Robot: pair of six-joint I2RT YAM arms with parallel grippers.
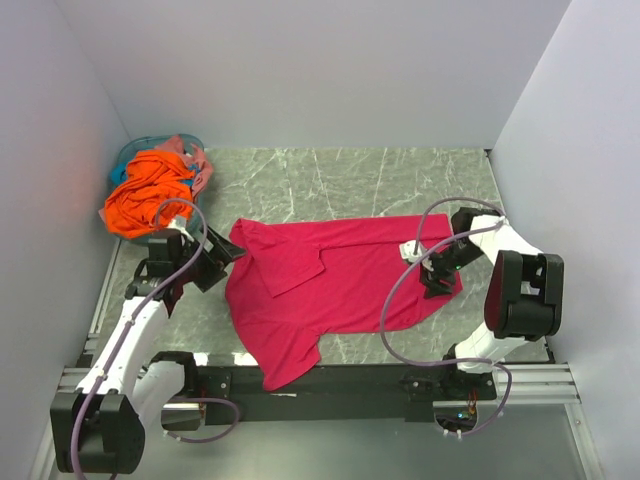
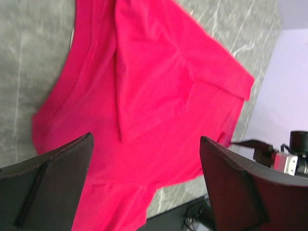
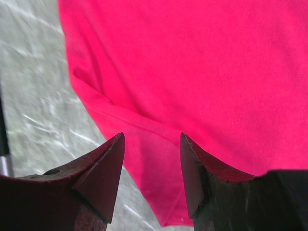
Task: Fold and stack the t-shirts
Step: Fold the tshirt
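Left claw wide and empty over the crimson-pink cloth t-shirt spread on the grey marbled counter; right claw narrower, empty, over its hem; only the top view shows the bright orange cloth t-shirt heaped in the round teal plastic basket.

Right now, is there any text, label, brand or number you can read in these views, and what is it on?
No readable text in any view.
Any tag on the crimson-pink t-shirt: too small to read.
Orange t-shirt: no print shows.
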